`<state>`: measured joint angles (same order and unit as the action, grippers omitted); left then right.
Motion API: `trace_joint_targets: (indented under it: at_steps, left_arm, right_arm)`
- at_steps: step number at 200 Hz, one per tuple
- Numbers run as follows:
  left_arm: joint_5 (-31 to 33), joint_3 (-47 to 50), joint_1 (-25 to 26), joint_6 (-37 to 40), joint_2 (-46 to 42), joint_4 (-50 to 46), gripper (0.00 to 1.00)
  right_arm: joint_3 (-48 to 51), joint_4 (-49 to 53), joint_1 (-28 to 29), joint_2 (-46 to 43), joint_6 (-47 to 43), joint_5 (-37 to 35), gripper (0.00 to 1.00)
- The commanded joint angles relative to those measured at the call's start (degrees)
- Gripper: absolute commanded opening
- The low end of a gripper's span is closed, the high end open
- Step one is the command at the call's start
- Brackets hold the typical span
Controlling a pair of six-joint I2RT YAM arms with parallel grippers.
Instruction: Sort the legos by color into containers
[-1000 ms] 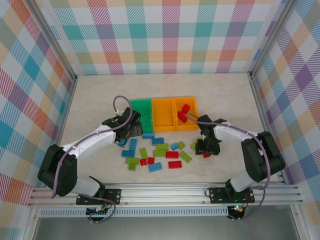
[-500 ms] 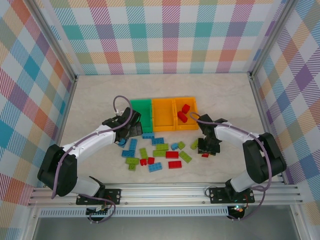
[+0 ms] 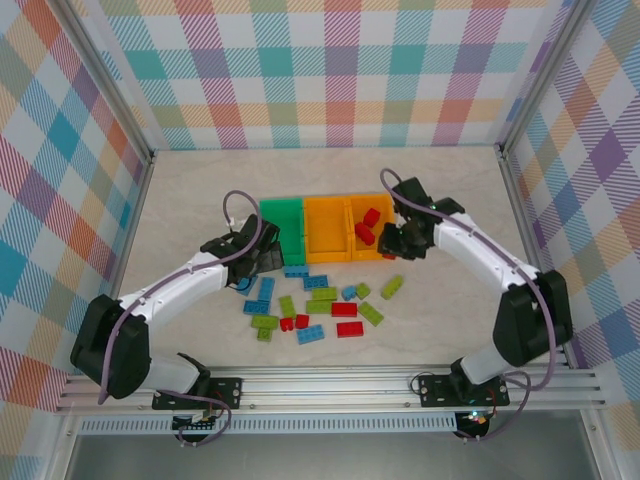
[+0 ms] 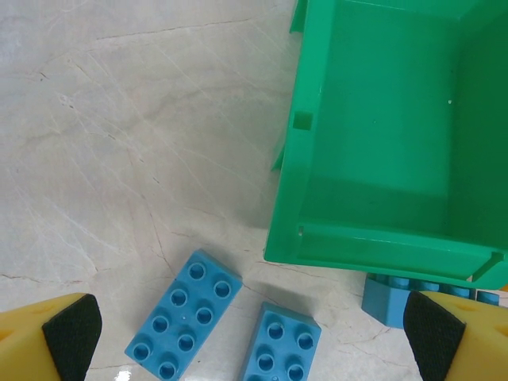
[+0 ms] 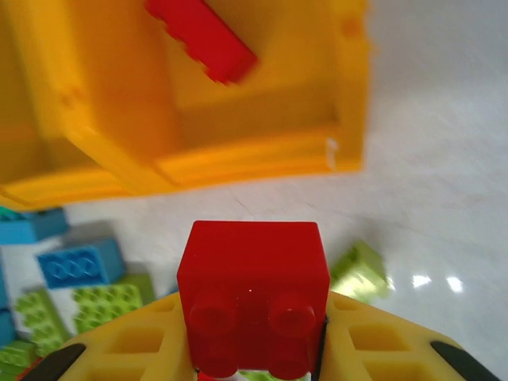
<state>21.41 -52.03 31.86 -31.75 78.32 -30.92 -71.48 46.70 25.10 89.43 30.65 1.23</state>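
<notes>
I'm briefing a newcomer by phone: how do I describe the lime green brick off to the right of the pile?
Find the right-hand orange bin in the row of three. On the table, just in front of its right corner toward the near edge, lies a lime green brick. Unlike the other lime ones, it lies slantwise and alone, right of the pile.

I read this as robot lab test cell, not home or shop. Plaid printed panels (image 3: 340,70) box in top, left, right of frame. Aluminium posts (image 3: 105,80) at corners; slotted rail (image 3: 330,383) along bottom, left arm (image 3: 170,295) and right arm (image 3: 475,250) bolted there. Marble-print tabletop (image 3: 190,200), purple cable (image 3: 232,205) looped loose. Centre frame: legos (image 3: 322,294), containers (image 3: 325,235). Left wrist feed: same veined surface close up.
</notes>
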Motion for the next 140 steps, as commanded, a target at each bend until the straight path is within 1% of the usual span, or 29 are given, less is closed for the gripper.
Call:
trace_joint_targets:
  at_steps: [1, 18, 40, 57, 65, 75, 90, 101, 119, 140]
  left_arm:
    - [1.66, 1.20, 0.84, 0.03, -1.57, 0.33, 1.00]
    - [2.14, 1.59, 0.84, 0.00, -2.12, 0.20, 1.00]
    - [2.56, 2.22, 0.79, 0.00, -2.95, 0.28, 1.00]
    - [2.86, 2.37, 0.84, -0.04, -3.38, 0.16, 1.00]
    - [3.01, 2.42, 0.84, -0.03, -3.55, 0.02, 1.00]
    - [3.15, 2.55, 0.82, -0.04, -3.89, -0.10, 1.00]
    - [3.57, 3.01, 0.84, -0.24, -4.61, -0.14, 1.00]
    - [3.78, 3.46, 0.84, -0.38, -5.06, -0.11, 1.00]
    - [3.91, 3.86, 0.84, -0.49, -5.46, 0.15, 1.00]
    - [3.82, 3.93, 0.84, -0.56, -5.37, 0.15, 1.00]
  right_arm:
    - [-5.94, -0.47, 0.03, 7.24, -0.64, 4.06, 0.31]
    - [-10.74, 0.16, -0.17, 12.49, -0.41, 3.10, 0.31]
    - [-17.50, 2.83, -0.60, 18.93, 0.37, 3.06, 0.34]
    - [-21.43, 4.44, -0.60, 21.93, 1.28, 2.48, 0.36]
    - [-22.31, 4.46, -0.67, 22.48, 1.69, 2.29, 0.42]
    - [-23.03, 4.43, -0.67, 22.87, 2.07, 2.11, 0.57]
    - [-23.70, 4.48, -0.61, 23.01, 2.07, 2.65, 0.66]
    - [-23.34, 4.16, -0.53, 22.34, 1.65, 3.48, 0.78]
    - [-20.90, 3.26, 0.06, 19.13, -0.03, 2.60, 0.80]
    - [-13.69, 1.11, 1.17, 12.24, -1.75, 0.17, 0.81]
